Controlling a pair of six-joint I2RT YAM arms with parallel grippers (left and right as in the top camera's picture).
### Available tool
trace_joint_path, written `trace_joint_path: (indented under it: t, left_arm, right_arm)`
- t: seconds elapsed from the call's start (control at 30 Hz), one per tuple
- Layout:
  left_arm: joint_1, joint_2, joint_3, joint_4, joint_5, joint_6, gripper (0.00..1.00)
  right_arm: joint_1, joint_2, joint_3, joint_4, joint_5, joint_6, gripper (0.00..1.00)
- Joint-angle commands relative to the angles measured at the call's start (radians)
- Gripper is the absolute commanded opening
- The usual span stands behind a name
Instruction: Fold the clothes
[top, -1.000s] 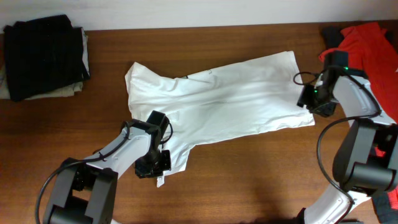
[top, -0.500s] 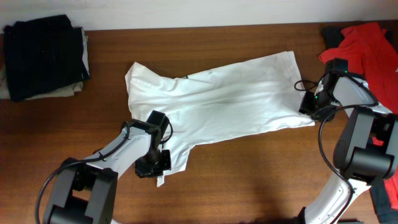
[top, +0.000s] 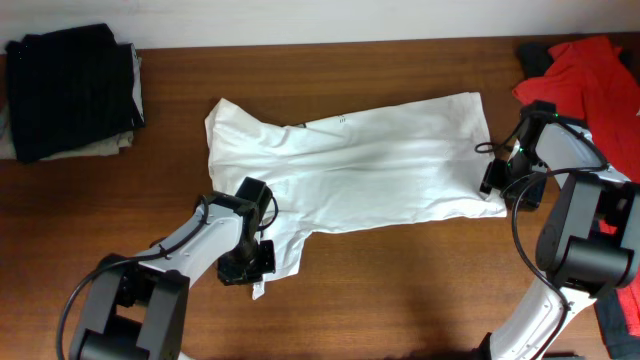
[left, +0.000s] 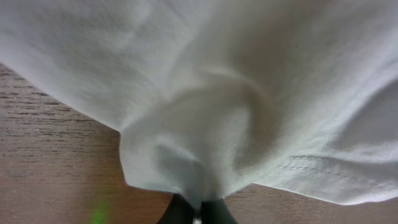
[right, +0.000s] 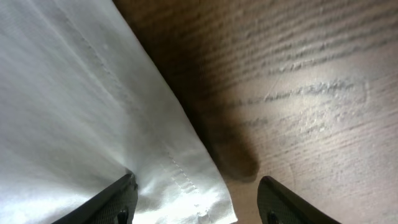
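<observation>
Here, left gripper (left: 197, 215) clamps a bunched fold of the T-shirt (top: 370, 165); right gripper (right: 196, 200) gapes astride its hem.

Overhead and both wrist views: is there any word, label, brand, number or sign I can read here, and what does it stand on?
No text can be read in any view.
Small dark print on the white T-shirt: too small to read from overhead.
Folded black clothes: no lettering visible.
Red garment: no lettering visible.
Both wrist views: no lettering at all.
</observation>
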Motion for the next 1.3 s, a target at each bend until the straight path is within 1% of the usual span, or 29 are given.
trace_joint_path:
  t: [0.0,0.1,0.17,0.27,0.33,0.4,0.43,0.5,0.53,0.57,0.67,0.73,0.83,0.87,0.93,1.07,1.13,1.2,1.27]
  left_arm:
    - [0.005,0.008,-0.007,0.02,-0.022,-0.002,0.01]
    - [0.005,0.008,-0.007,0.019,-0.022,-0.002,0.01]
    - [0.005,0.008,-0.007,0.019,-0.022,-0.002,0.01]
    - [0.005,0.008,-0.007,0.019,-0.022,-0.002,0.01]
    - [0.005,0.008,-0.007,0.024,-0.022,-0.002,0.01]
    - [0.005,0.008,-0.007,0.025,-0.022,-0.002,0.01]
    - [0.005,0.008,-0.007,0.025,-0.022,-0.002,0.01]
    - [0.005,0.008,-0.007,0.025,-0.022,-0.002,0.01]
    - [0.005,0.008,-0.007,0.025,-0.022,-0.002,0.01]
    - [0.005,0.008,-0.007,0.024,-0.022,-0.002,0.01]
    - [0.005,0.008,-0.007,0.024,-0.022,-0.002,0.01]
    - [0.005,0.008,-0.007,0.024,-0.022,-0.002,0.01]
    - [0.005,0.008,-0.007,0.024,-0.022,-0.002,0.01]
    - [0.005,0.008,-0.007,0.024,-0.022,-0.002,0.01]
    - [0.005,0.008,-0.007,0.024,-0.022,-0.002,0.01]
    - [0.005,0.007,-0.004,0.024,-0.022,-0.001,0.01]
    - [0.013,-0.005,0.028,-0.023,-0.002,-0.001,0.01]
    - [0.013,-0.037,0.066,-0.056,-0.005,0.034,0.01]
    - [0.013,-0.095,0.093,-0.046,-0.015,0.041,0.01]
  right_arm:
    - [0.001,0.018,-0.008,-0.002,0.024,0.042,0.65]
    - [-0.004,0.015,0.005,0.01,0.039,0.05,0.65]
    - [-0.019,-0.006,0.042,-0.023,0.039,0.058,0.66]
    - [-0.047,-0.041,0.091,-0.072,0.041,0.057,0.7]
    - [-0.059,-0.046,0.102,-0.105,-0.012,0.056,0.7]
    - [-0.057,-0.045,0.076,-0.107,-0.057,0.056,0.69]
    - [-0.049,-0.045,0.044,-0.086,-0.06,0.056,0.67]
    - [-0.043,-0.045,0.011,-0.056,-0.06,0.056,0.6]
    - [-0.043,-0.045,-0.015,-0.034,-0.061,0.057,0.55]
    - [-0.043,-0.045,-0.037,-0.016,-0.061,0.057,0.53]
    - [-0.043,-0.045,-0.07,0.036,-0.061,0.057,0.52]
    - [-0.043,-0.045,-0.083,0.061,-0.06,0.057,0.46]
    - [-0.043,-0.045,-0.093,0.085,-0.06,0.074,0.32]
    - [-0.043,-0.045,-0.094,0.09,-0.06,0.084,0.19]
    - [-0.043,-0.045,-0.094,0.095,-0.06,0.084,0.04]
    - [-0.043,-0.045,-0.093,0.097,-0.061,0.102,0.04]
    - [-0.043,-0.046,-0.085,0.084,-0.061,0.102,0.04]
    - [-0.043,-0.046,-0.064,0.061,-0.061,0.102,0.04]
    - [-0.043,-0.046,-0.026,0.043,-0.109,0.101,0.04]
